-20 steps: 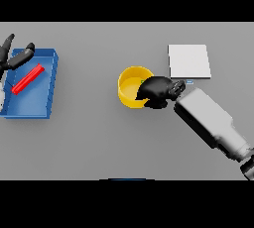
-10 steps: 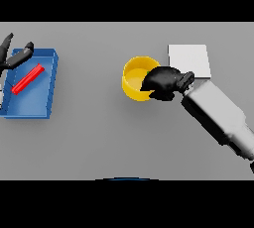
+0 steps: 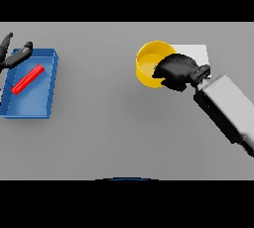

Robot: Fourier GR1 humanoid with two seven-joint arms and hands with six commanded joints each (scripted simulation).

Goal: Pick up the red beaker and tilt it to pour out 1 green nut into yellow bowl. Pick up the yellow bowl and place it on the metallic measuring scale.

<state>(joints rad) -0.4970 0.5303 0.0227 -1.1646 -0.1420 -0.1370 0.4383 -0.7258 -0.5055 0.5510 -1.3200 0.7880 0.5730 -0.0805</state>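
Yellow bowl point(image 3: 149, 64): round, smooth, glossy-looking plastic, thick rim, open top. It sits toward the far right part of the grey table point(image 3: 119, 133), its right side touching or overlapping the left edge of the metallic measuring scale point(image 3: 198, 53), a flat pale square plate of which only the far part shows. A small green spot point(image 3: 156, 66) shows inside the bowl next to the hand; cannot tell if it is the nut.

Right hand point(image 3: 176, 69): dark, matte, fingers curled over the bowl's right rim, gripping it. White and grey boxy forearm runs off toward the near right edge.

Blue tray point(image 3: 47, 88): rectangular, shallow, raised walls, smooth, at the far left edge of the table. Inside lies a red beaker point(image 3: 29, 78), showing as a slim red bar on its side, diagonal across the tray floor.

Left hand point(image 3: 12, 53): dark, at the tray's far left corner, fingers straight and spread, touching or just above the tray wall, not on the red beaker.

Table surface is plain matte grey, uniform, no marks. Far edge meets a dark background.
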